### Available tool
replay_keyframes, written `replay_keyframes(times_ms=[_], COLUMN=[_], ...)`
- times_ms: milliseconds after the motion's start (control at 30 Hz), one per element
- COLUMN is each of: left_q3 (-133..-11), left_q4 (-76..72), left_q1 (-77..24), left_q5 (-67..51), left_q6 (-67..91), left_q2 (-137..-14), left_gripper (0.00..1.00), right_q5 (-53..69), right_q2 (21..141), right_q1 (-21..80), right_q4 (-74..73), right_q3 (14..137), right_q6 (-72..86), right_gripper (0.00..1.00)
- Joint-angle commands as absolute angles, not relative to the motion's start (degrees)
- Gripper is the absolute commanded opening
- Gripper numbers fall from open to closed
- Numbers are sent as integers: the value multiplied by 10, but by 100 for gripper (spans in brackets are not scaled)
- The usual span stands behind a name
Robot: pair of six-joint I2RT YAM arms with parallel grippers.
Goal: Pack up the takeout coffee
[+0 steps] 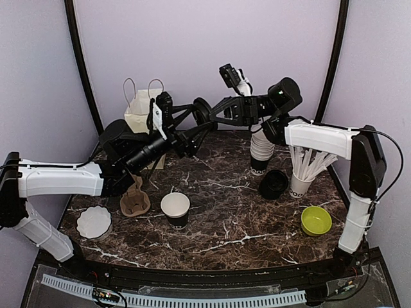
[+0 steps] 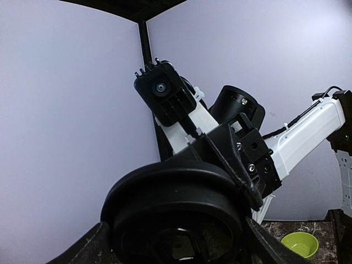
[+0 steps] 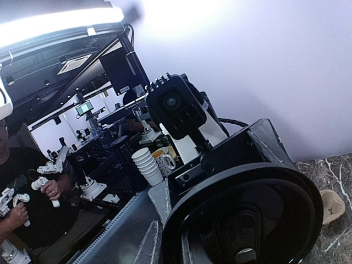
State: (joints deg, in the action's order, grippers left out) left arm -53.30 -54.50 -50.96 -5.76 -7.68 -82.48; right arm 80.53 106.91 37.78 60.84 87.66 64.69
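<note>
both arms up, meeting in the air over the back of the counter [image 1: 225, 212]. a black round lid [image 1: 204, 114] sits between them, on edge, well above the marble.

my right tool [image 2: 245, 182] is pinched closed on the lid's rim. my left tool [image 2: 179, 245] stands wide, one of its fingers [image 2: 93, 247] on each side of the lid. whether they press on it i cannot tell.

on the counter, toward the front: one cup [image 1: 174, 208], white with a black lower band, upright, mouth uncovered. just left of it, a brown cardboard carrier [image 1: 135, 202].

back left: white paper bag [image 1: 142, 106], behind my left arm.

back right: stack of cups [image 1: 260, 154], spare black lids [image 1: 273, 184] just beside it, then the cup of white sticks [image 1: 302, 176].

front right: green bowl [image 1: 316, 220]. front left: white fluted dish [image 1: 94, 221].
</note>
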Motion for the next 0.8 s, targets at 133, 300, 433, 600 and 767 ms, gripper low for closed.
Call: replay_keyframes(times_ms=[133,300,433,600,767], left_q3=[-561,-561,-555,-574,-667], left_q4=[-524,-501,-443,-277,51], left_q1=[-500,-501,-500,-501,-499], left_q5=[-50,-39,-9,65,64], left_q6=[-80,-81,-86,-62,-12], left_q2=[-824,-808,-775,-707,-676], left_gripper=[74,67,67,66,67], right_q5=[816,810,790,720,372], right_q2=[1071,1061,1060,1064,1074], right_q1=[385,382,374,364,405], right_q4=[672,593,469,186,-275], right_q3=[885,883,892,946,1095], right_q6=[682,621,540,339,-71], right_gripper=[13,53,97,98,98])
